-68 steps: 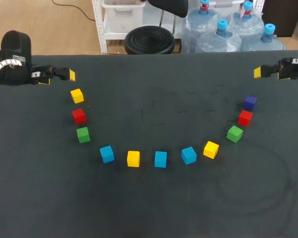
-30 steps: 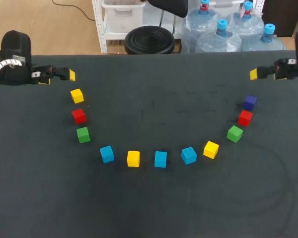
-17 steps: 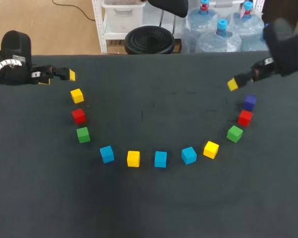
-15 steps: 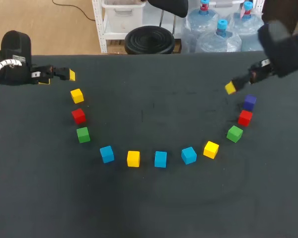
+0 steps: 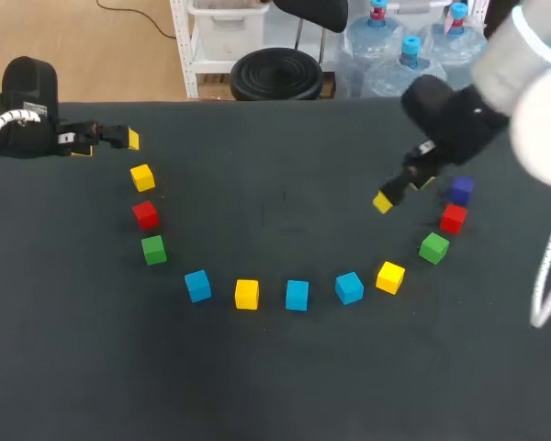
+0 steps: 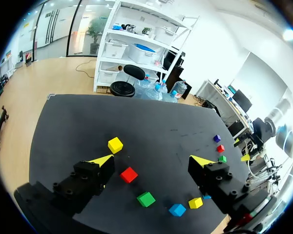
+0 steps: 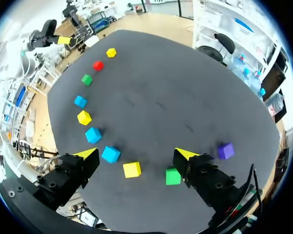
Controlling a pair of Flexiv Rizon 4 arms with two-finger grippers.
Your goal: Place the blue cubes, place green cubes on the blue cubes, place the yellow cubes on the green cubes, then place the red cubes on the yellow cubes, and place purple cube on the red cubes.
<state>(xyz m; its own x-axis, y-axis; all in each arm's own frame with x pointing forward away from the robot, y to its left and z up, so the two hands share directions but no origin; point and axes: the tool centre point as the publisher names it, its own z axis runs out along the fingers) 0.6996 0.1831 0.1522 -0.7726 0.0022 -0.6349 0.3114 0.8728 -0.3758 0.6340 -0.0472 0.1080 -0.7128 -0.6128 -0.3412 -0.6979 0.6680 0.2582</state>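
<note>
Arc of single cubes on surface (image 5: 275,395): blue cubes (image 5: 297,295) at the bottom, purple cube (image 5: 461,190) at the right end, near the right edge. Surface's middle and front are open. Right hand (image 5: 404,191), wide and empty, has swung in from the right edge to just beside purple cube. Left hand (image 5: 110,140) wide, empty, unmoved at left edge.

You have eleven single cubes in a U-shaped arc on the dark table (image 5: 275,386), each apart from the next. From the left they run:

- yellow cube (image 5: 142,176)
- red cube (image 5: 145,214)
- green cube (image 5: 153,249)
- blue cube (image 5: 197,285)
- second yellow cube (image 5: 246,294)
- second blue cube (image 5: 297,295)
- third blue cube (image 5: 349,288)
- third yellow cube (image 5: 390,277)
- second green cube (image 5: 433,247)
- second red cube (image 5: 453,218)
- purple cube (image 5: 461,190)

Your left gripper (image 5: 129,140) sits at the far left, near the yellow cube. Your right gripper (image 5: 399,191) hangs inside the arc, beside the purple cube.
</note>
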